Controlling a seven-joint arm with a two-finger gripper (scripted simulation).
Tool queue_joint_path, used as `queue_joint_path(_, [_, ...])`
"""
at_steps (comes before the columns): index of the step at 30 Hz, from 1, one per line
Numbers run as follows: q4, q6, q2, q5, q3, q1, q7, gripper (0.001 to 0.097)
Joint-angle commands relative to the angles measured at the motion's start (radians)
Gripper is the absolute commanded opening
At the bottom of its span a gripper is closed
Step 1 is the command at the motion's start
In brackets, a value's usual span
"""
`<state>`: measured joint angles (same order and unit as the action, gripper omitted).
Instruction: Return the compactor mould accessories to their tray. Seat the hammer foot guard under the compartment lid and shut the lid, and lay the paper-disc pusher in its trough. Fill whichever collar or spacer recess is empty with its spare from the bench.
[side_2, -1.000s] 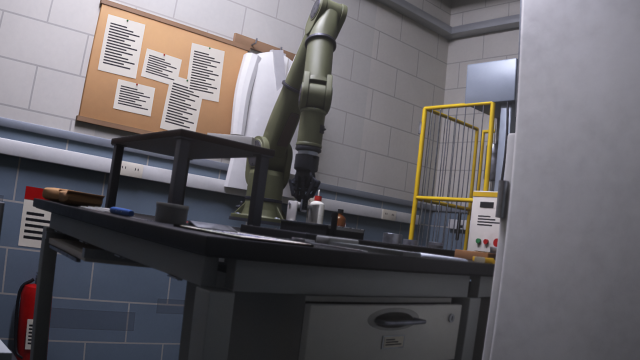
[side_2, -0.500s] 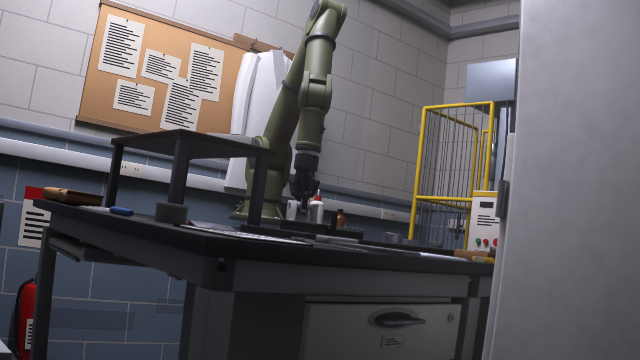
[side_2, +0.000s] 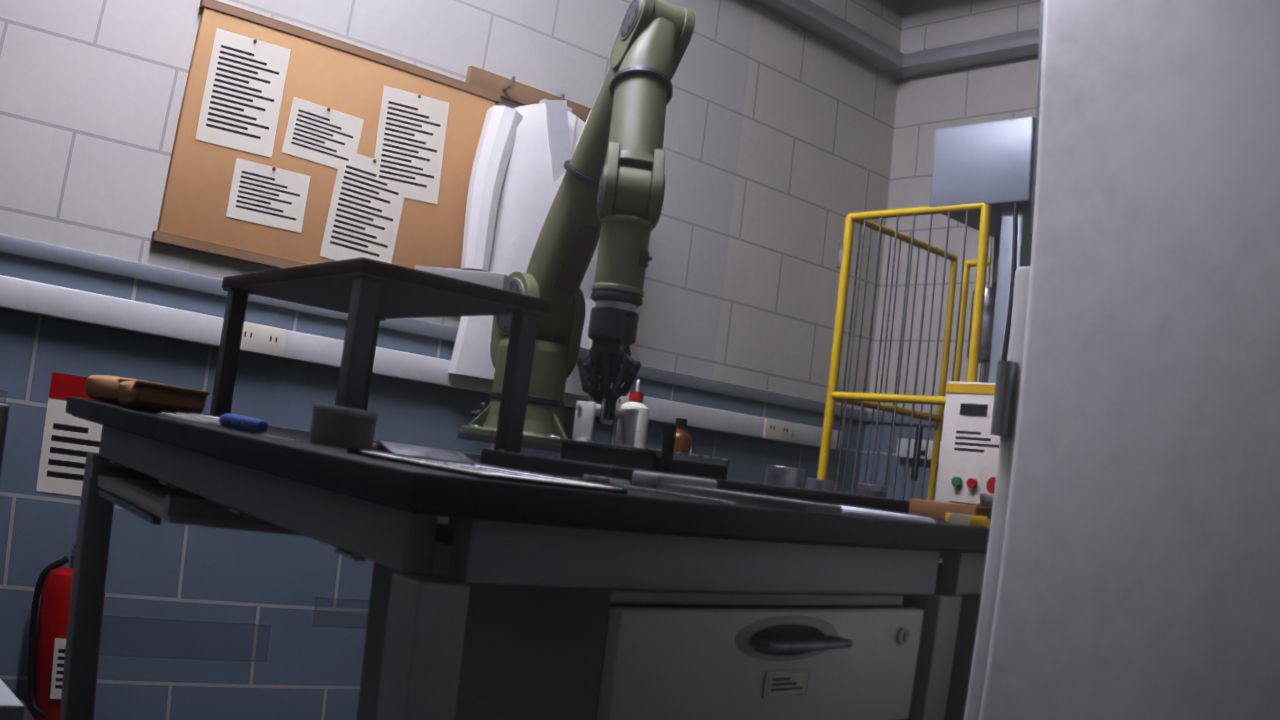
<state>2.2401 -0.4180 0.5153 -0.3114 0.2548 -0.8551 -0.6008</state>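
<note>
The accessory tray (side_2: 644, 458) is a low dark slab seen edge-on near the middle of the bench, so its recesses, trough and lid are hidden. My gripper (side_2: 610, 394) hangs fingers-down above the tray's far side, closed on something small that the view is too distant to identify. A dark short cylinder (side_2: 344, 426) stands on the bench to the left, beside the leg of a small black stand. A small grey ring (side_2: 784, 475) sits on the bench to the right of the tray.
Behind the tray stand a white squeeze bottle (side_2: 633, 419), a white cup (side_2: 584, 419) and a small brown bottle (side_2: 682, 438). A black stand (side_2: 376, 331) rises at left, with a wooden block (side_2: 143, 392) and blue marker (side_2: 243, 422). A yellow cage (side_2: 908, 340) stands at right.
</note>
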Motion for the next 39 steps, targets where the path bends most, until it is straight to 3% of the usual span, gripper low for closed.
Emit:
queue_joint_path(1, [-0.001,0.000,-0.001,0.000,0.000,0.000,0.000,0.0080])
queue_joint_path(13, [-0.001,0.000,-0.001,0.000,0.000,0.000,0.000,0.0085])
queue_joint_path(28, [-0.001,0.000,-0.001,0.000,0.000,0.000,0.000,0.0380])
queue_joint_path(39, [-0.001,0.000,-0.001,0.000,0.000,0.000,0.000,0.0380])
